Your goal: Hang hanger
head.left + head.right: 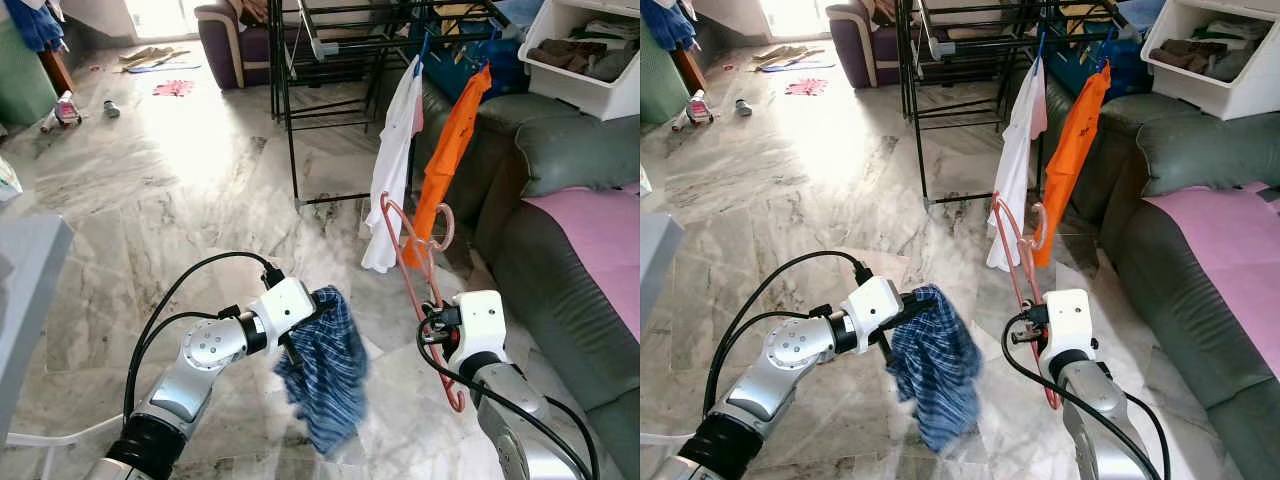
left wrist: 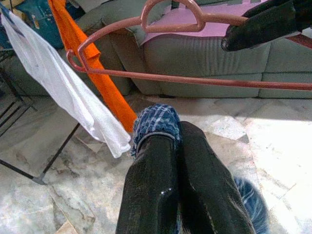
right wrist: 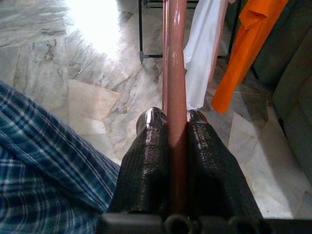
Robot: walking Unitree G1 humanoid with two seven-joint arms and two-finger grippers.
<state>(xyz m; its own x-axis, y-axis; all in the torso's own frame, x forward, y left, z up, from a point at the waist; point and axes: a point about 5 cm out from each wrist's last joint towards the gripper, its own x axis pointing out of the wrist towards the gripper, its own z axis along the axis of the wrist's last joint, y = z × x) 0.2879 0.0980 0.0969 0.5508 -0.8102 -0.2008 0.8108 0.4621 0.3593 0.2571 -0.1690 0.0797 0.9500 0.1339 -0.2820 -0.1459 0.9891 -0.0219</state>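
The right gripper (image 3: 176,122) is clamped on the sloping shoulder arm of a pink plastic clothes hanger (image 1: 425,262), which stands upright from between its two black fingers (image 3: 146,161) with the hook end uppermost, above the marble floor (image 1: 170,190). Just beside it, the left gripper (image 2: 170,141) pinches the top edge of a blue checked cloth (image 1: 327,368) that hangs limp below its closed fingers. Beyond both, a white shirt (image 1: 393,165) and an orange garment (image 1: 449,160) hang from a black metal drying rack (image 1: 330,50), beside a grey-green sofa (image 1: 560,240).

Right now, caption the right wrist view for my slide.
Right gripper clamps pink hanger; blue plaid cloth alongside.
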